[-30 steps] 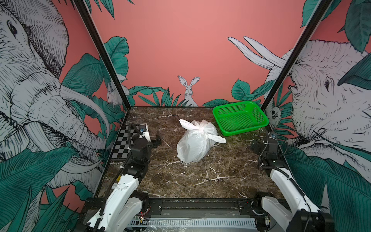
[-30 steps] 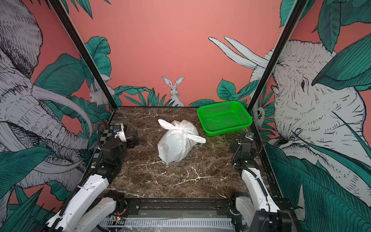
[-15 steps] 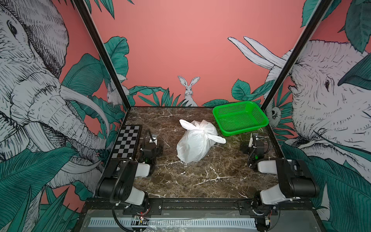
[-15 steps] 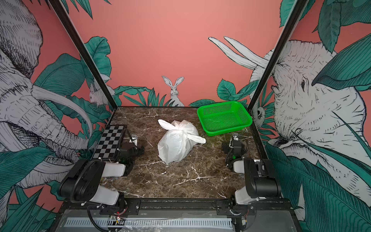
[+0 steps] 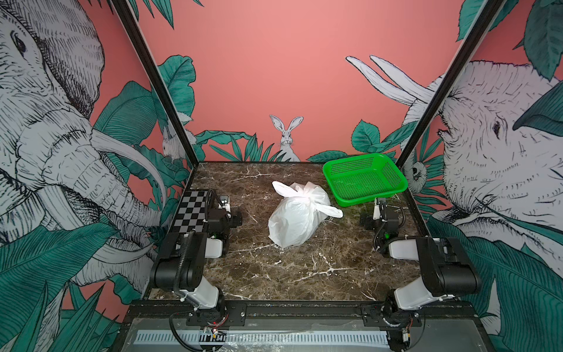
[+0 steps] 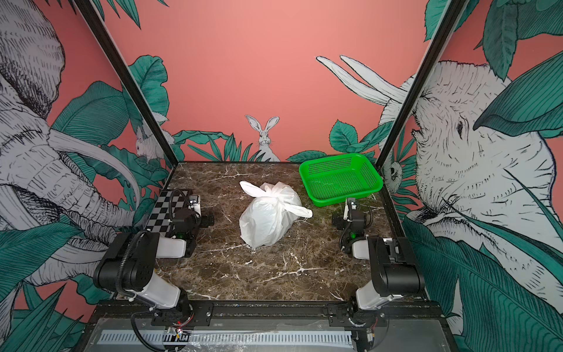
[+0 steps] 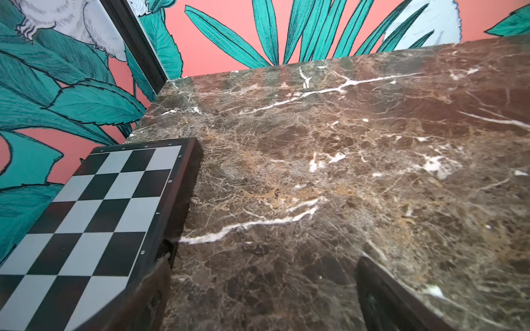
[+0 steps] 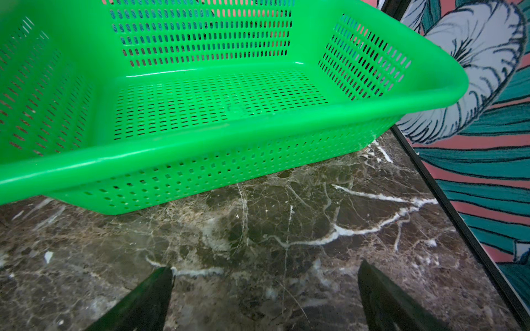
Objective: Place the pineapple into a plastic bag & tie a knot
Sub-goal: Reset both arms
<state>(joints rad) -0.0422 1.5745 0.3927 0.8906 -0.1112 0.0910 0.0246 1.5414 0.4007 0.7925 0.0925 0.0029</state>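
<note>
The white plastic bag (image 5: 297,219) (image 6: 268,218) lies full and rounded on the middle of the marble table. Its handles are tied into a knot (image 5: 309,198) (image 6: 278,196) on top, with two loose ends sticking out sideways. The pineapple is hidden. My left gripper (image 5: 224,201) (image 7: 263,266) rests low at the table's left side, open, with only bare marble between its fingers. My right gripper (image 5: 379,204) (image 8: 265,272) rests low at the right side, open and empty, facing the green basket. Both are well apart from the bag.
A green mesh basket (image 5: 365,195) (image 6: 344,195) (image 8: 200,143) stands at the back right corner, just ahead of my right gripper. A chessboard (image 5: 192,213) (image 7: 94,215) lies along the left edge beside my left gripper. Painted walls close three sides.
Both arms have folded down and back from a raised pose to rest low at the table's sides. The grippers stayed open. The tied bag has not moved.
</note>
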